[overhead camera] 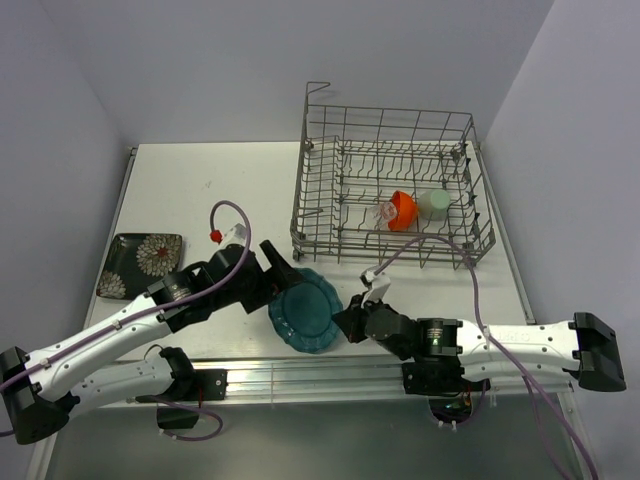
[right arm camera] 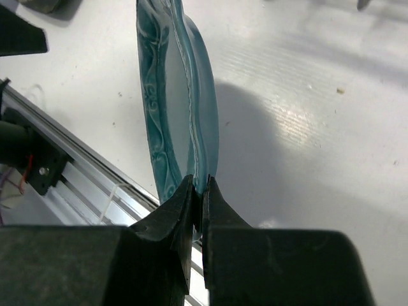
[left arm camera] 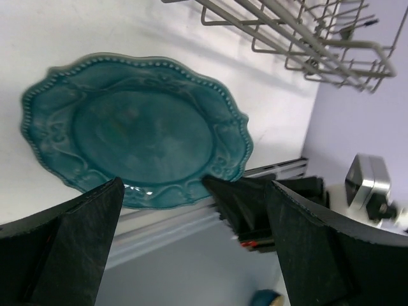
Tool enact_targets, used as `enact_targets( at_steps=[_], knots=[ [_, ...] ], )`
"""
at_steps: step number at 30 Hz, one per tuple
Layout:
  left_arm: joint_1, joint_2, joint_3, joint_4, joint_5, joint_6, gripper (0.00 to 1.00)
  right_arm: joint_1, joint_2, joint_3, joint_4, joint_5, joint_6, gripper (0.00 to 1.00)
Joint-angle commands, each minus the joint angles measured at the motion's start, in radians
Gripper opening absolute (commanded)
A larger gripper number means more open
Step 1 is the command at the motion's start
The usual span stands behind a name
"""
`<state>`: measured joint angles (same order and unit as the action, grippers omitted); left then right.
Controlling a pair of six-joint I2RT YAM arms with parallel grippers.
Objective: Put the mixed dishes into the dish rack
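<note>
Teal, scalloped, gripped by its rim: with right hand [right arm camera: 199, 191] clenched on plate [overhead camera: 305, 310] just ahead of it, near worktop [overhead camera: 200, 190] edge, and left hand [overhead camera: 283, 270] spread opposite, lift slowly, tilt upright, slot between dish rack [overhead camera: 320, 215] tines beyond.

Inside rack [overhead camera: 322, 190], bowl [overhead camera: 402, 209] and cup [overhead camera: 435, 203]; scalloped plate [overhead camera: 308, 310] before it; square plate [overhead camera: 142, 262] leftmost.

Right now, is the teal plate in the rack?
Out. The teal plate is outside the dish rack, rim pinched by right fingers.
</note>
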<state>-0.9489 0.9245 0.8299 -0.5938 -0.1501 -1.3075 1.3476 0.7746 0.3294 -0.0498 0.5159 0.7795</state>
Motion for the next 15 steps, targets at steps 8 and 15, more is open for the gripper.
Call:
enact_targets(
  at_steps=[8,15],
  knots=[
    [-0.002,0.028,0.040,-0.038,0.003,-0.266,0.99,0.126,0.124,0.187,-0.010,0.154,-0.235,0.00],
    [-0.001,0.037,0.014,-0.024,-0.008,-0.311,0.99,0.295,0.262,0.284,-0.031,0.306,-0.256,0.00]
  ],
)
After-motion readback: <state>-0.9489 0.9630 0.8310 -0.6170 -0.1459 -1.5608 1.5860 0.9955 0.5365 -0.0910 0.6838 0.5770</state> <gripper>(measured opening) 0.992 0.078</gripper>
